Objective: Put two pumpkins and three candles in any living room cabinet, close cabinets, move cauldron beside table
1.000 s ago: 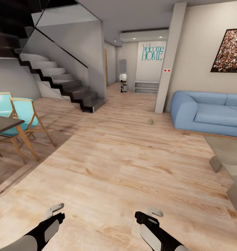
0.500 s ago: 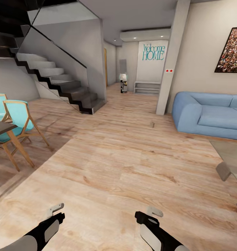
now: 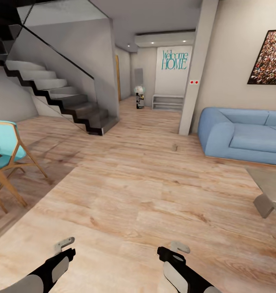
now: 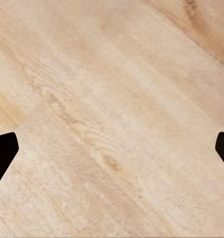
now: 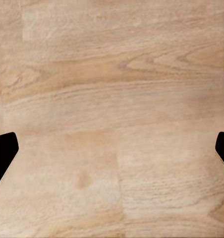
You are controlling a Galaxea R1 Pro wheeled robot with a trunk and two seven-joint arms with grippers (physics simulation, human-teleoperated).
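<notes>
A small tan-grey stub that looks like a candle stands on the wooden floor far ahead, near the pillar and the sofa's end. My left gripper and right gripper hang low in front of me above bare floor, far from the candle. In the left wrist view the left gripper has its dark fingertips wide apart at the picture's edges with nothing between them. The right gripper stands the same way over the planks. The pumpkins, the cabinet and the cauldron are out of view.
A blue sofa lines the right wall, with a glass coffee table in front of it. A turquoise chair sits at the left and stairs behind it. A pillar and a white shelf stand ahead.
The whole view has shifted as the camera moved: the chair and stairs slid left and the dark dining table mostly left the picture. Both arms keep their pose.
</notes>
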